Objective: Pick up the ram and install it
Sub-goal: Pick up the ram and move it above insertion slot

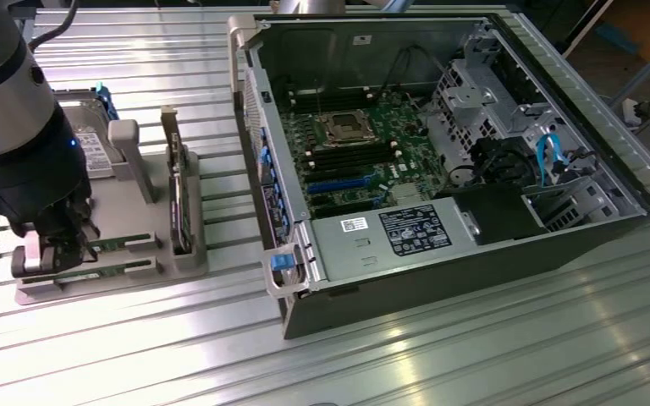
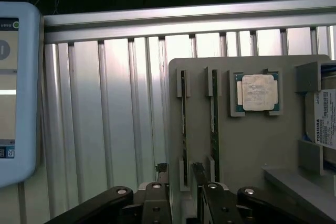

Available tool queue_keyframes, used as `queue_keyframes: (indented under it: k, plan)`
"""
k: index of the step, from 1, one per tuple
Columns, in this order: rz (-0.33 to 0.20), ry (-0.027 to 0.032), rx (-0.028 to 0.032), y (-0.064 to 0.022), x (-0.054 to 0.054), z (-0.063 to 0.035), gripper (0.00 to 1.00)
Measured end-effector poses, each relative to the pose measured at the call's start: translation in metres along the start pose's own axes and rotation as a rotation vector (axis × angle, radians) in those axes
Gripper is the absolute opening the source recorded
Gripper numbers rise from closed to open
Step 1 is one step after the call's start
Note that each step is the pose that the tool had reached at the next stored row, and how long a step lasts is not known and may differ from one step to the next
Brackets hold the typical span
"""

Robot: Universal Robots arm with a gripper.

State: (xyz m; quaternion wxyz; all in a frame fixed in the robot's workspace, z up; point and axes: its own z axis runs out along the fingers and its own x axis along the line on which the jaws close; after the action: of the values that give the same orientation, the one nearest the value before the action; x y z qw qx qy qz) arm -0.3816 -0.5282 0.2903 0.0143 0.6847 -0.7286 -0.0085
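- The slatted aluminium table (image 1: 438, 355) carries everything. The pale blue-grey pendant (image 2: 18, 93) on it is cut off, so I cannot judge how much room I have on that side.
- The open black computer case (image 1: 472, 269) lies well apart from me. Its green motherboard (image 1: 404, 110) has dark memory slots whose latches I cannot make out. A stick pressed against closed latches would not seat, I judge.
- The grey plastic holder tray (image 2: 252, 150) holds the ram (image 2: 184, 124), a thin green circuit-board stick. It stands on edge in the slot nearest the tray's long edge. A twin green stick (image 2: 214, 124) stands in the next slot inward, just beside it.
- My gripper (image 2: 180, 174) sits at one end of the ram. The black fingers (image 2: 198, 174) are a little apart, one on either side, and hold nothing.
- Gripped this near its end, the ram could tilt and jam against the slot posts. The inner finger could also catch the twin.
- My own fingers hide whether I touch the board.
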Motion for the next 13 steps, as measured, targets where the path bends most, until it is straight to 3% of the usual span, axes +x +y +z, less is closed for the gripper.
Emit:
queue_keyframes:
  k: [13]
  plan:
    - [0.000,-0.0001,0.0001,-0.0012,0.000,0.0245,0.30]
